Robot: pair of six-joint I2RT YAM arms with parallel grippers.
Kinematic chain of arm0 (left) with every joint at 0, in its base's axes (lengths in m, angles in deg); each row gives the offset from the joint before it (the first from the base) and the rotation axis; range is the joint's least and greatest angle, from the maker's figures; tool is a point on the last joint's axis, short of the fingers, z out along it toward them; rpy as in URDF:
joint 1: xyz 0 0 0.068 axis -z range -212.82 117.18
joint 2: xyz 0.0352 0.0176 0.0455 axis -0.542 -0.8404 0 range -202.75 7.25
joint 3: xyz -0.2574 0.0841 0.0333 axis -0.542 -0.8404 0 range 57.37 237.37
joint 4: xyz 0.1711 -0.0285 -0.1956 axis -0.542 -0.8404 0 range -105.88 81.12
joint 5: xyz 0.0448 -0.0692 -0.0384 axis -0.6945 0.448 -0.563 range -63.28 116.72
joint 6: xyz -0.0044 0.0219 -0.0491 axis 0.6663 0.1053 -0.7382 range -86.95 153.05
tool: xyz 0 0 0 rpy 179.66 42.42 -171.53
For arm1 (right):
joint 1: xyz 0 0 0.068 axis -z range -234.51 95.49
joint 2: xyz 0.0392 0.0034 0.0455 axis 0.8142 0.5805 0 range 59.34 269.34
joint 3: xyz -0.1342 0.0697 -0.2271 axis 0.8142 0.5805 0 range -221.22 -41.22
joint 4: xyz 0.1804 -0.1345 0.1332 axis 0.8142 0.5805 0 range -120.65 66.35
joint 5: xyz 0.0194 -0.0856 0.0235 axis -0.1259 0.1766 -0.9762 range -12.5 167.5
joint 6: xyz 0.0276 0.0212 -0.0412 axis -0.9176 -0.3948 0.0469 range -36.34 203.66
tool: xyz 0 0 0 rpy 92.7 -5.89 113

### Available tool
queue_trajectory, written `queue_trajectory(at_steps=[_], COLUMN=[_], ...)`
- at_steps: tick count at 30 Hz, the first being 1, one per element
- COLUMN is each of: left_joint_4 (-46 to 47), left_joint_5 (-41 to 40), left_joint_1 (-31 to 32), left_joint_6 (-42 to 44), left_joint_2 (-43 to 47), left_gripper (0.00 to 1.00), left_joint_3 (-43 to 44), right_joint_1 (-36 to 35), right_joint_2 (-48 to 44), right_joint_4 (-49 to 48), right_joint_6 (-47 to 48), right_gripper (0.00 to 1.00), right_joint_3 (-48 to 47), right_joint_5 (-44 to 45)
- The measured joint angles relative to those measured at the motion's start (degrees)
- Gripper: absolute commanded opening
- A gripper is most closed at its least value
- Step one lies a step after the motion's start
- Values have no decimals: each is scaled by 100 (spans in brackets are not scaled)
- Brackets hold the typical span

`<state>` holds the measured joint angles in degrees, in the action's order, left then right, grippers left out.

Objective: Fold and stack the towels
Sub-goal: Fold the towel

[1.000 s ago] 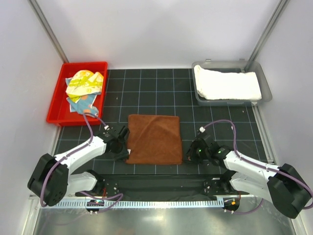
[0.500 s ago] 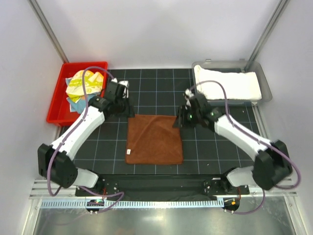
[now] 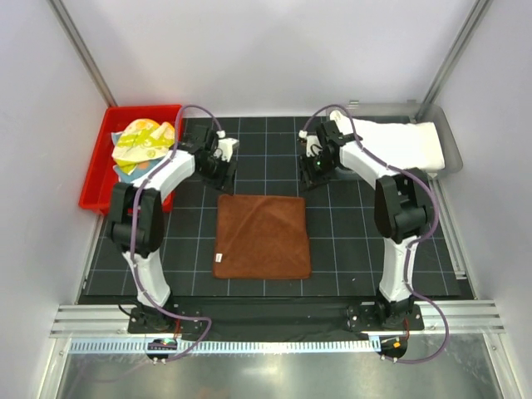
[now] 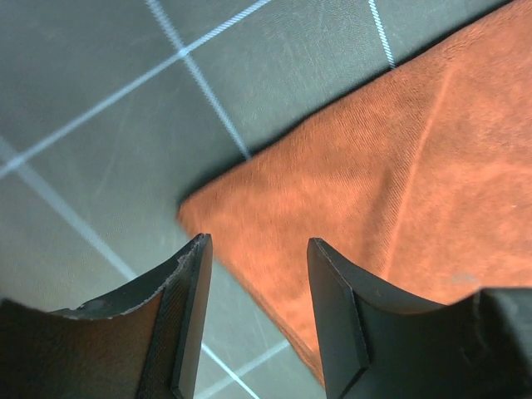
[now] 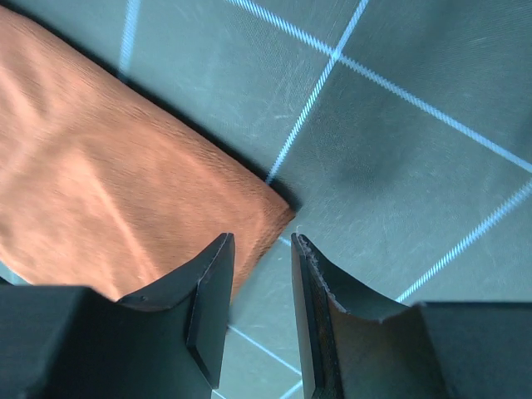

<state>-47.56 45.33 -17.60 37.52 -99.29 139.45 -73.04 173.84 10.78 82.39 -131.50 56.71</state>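
Rust-brown towel [image 3: 262,237] lies flat mid-tabletop [image 3: 366,241], a bit nearer the near edge. Both arms have swung from its near corners out to the far ones within the last second. Both claws have gone from almost pressed together to spread. Towel outline looks unchanged, only smoother. My read: a release after straightening, with no fold made yet.

Left claw [image 4: 259,249] is spread and pinches nothing; the far-left towel corner shows below the gap. Right claw [image 5: 262,249] is spread too, narrower and empty, over the far-right corner. Neither claw touches the cloth.

Towel is close to square, so there is no real long axis. It is maybe slightly wider left-to-right. Edges run about parallel to the tabletop edges, and a small tag sits at the near-left corner.

White towel [image 3: 391,145] sits in the grey tray [image 3: 455,154] at the far-right corner. Yellow towel [image 3: 143,140] is bunched over the blue towel [image 3: 123,172] in the red bin [image 3: 96,195] at the far-left corner. Stack not started.
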Motion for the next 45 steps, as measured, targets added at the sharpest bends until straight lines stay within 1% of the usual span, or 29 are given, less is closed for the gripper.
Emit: queue_trajectory(at_steps=[4, 7, 13, 16, 18, 20, 23, 27, 29, 33, 36, 38, 41, 43, 44, 45], left_joint_4=[-166, -267, -372, -455, -507, -560, -621, -675, -713, -800, -855, -866, -896, -903, -914, -918], left_joint_5=[251, 352, 361, 358, 354, 345, 310, 286, 278, 192, 151, 151, 153, 153, 155, 155], left_joint_1=[-46, -107, -166, -188, -214, -243, -262, -271, -271, -271, -271, -271, -271, -271, -275, -278], left_joint_6=[455, 664, 940, 1010, 1069, 1108, 1132, 1182, 1224, 1272, 1314, 1366, 1405, 1419, 1423, 1423], left_joint_2=[-616, -870, -1128, -1187, -1196, -1196, -1202, -1281, -1320, -1414, -1449, -1460, -1521, -1582, -1587, -1591], left_gripper=[52, 52, 51, 50, 50, 50, 50, 48, 48, 49, 48, 48, 45, 40, 36, 35], left_joint_3=[402, 584, 824, 850, 857, 885, 953, 1102, 1113, 1113, 1113, 1113, 1126, 1145, 1161, 1165], right_joint_1=[-13, -17, -17, -15, -15, -15, -15, -11, -11, -11, -11, -11, -11, -11, -11, -11], right_joint_2=[490, 708, 1014, 1086, 1141, 1191, 1290, 1314, 1314, 1314, 1314, 1316, 1333, 1353, 1362, 1373], right_joint_4=[431, 660, 826, 879, 903, 911, 929, 960, 964, 984, 1005, 1008, 1016, 1008, 1012, 1019], right_joint_6=[490, 756, 1091, 1169, 1198, 1224, 1244, 1272, 1276, 1281, 1298, 1316, 1344, 1368, 1388, 1403], right_gripper=[40, 40, 32, 31, 29, 25, 23, 24, 27, 29, 34, 35, 34, 33, 33, 32], right_joint_3=[-326, -529, -754, -758, -787, -824, -892, -916, -916, -927, -953, -981, -1047, -1080, -1080, -1080], right_joint_5=[-55, -146, -229, -286, -330, -361, -398, -448, -450, -472, -468, -463, -470, -472, -472, -474])
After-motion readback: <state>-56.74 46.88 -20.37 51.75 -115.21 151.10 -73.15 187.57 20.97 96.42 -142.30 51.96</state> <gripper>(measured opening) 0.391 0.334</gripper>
